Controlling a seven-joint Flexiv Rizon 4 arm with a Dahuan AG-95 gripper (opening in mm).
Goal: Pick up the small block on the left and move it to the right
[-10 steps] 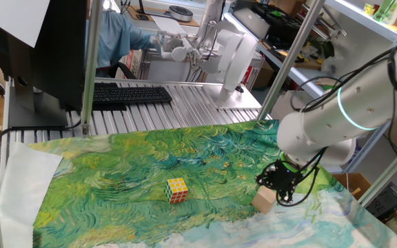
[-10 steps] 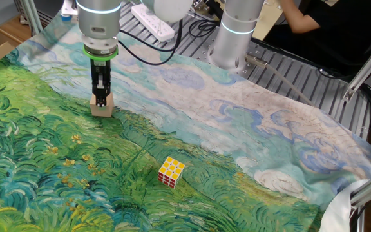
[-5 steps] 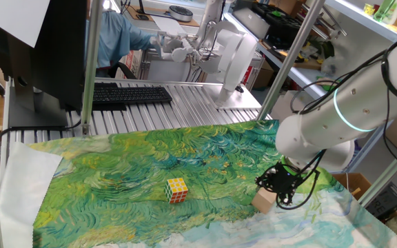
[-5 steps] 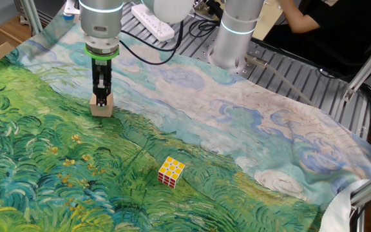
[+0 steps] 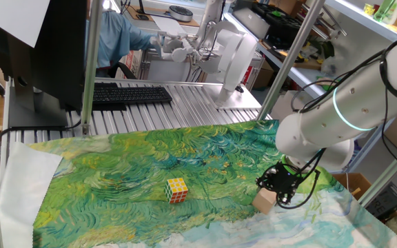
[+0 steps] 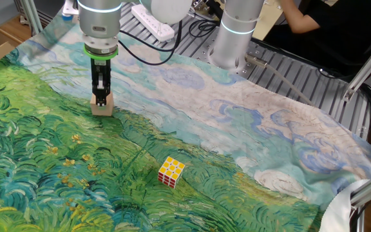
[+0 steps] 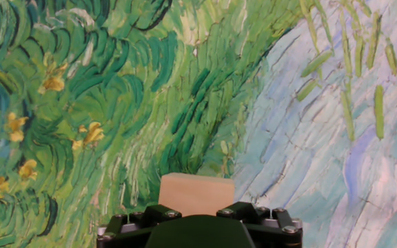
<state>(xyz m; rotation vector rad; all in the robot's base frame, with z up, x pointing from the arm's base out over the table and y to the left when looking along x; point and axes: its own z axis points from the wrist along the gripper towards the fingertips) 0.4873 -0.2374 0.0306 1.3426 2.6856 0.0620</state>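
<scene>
The small block (image 6: 102, 106), a plain tan wooden cube, rests on the painted cloth at the left of the other fixed view and at the right of one fixed view (image 5: 264, 200). My gripper (image 6: 101, 96) stands straight down over it, its fingers flanking the block's top and closed against it. In the hand view the block (image 7: 196, 193) sits at the bottom centre, partly hidden by the gripper body; the fingertips do not show there. The block is not lifted.
A yellow-and-white puzzle cube (image 6: 171, 171) lies on the cloth (image 6: 237, 129) towards the middle, seen in both fixed views (image 5: 176, 190). A keyboard (image 5: 126, 94) and a monitor stand behind the cloth. A person sits at the back.
</scene>
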